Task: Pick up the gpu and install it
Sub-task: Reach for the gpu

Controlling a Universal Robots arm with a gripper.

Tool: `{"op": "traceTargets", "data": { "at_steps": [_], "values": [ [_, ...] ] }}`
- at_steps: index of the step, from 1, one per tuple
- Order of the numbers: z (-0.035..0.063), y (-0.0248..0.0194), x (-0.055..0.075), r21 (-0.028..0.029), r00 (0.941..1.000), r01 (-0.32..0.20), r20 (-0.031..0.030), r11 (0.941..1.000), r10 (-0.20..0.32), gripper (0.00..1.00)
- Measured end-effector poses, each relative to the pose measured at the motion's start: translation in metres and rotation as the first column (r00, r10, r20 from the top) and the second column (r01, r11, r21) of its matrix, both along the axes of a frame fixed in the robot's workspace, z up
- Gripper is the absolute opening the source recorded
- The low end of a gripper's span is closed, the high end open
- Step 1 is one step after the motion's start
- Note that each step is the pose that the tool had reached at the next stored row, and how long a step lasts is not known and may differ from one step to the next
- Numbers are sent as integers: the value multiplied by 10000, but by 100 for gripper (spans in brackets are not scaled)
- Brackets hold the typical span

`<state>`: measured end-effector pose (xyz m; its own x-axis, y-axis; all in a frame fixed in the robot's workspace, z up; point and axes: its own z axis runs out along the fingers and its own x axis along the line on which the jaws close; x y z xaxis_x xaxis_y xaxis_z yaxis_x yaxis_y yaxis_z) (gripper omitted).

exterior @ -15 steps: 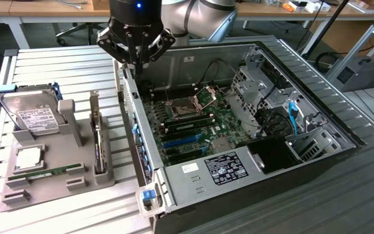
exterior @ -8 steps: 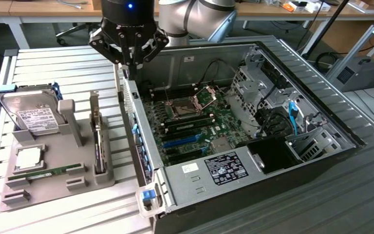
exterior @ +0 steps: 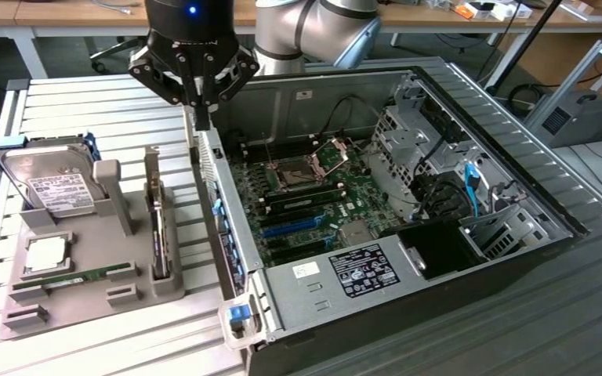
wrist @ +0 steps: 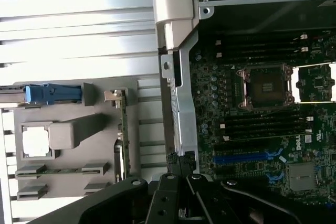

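The gripper [exterior: 203, 116] hangs with its jaws pressed together on nothing, the tips just above the top edge of the computer case [exterior: 312, 94] wall that faces the holder. From the wrist view the gripper [wrist: 181, 167] sits right over that same metal edge of the case [wrist: 176, 19]. The gpu [exterior: 154, 215] stands on its long edge in a slot of the grey holder [exterior: 92, 270] on the slatted counter [exterior: 103, 102]. It is on the side nearest the case, untouched and apart from the gripper, with open room above its upper edge. The wrist view shows the gpu [wrist: 122, 140] edge-on as a thin green strip. A narrow strip of counter separates the holder from the case wall. The hard drive [exterior: 45, 184] leans at the holder's other side, well apart from the card. Inside the case the motherboard [exterior: 322, 196] lies uncovered.
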<state>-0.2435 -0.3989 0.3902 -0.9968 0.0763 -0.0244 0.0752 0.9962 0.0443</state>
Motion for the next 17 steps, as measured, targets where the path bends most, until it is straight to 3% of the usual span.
{"op": "traceTargets", "data": {
  "at_steps": [17],
  "values": [
    [-9, 0, -307, 0, 10000, 4, 0, 10000, -4, 11]
  ]
}}
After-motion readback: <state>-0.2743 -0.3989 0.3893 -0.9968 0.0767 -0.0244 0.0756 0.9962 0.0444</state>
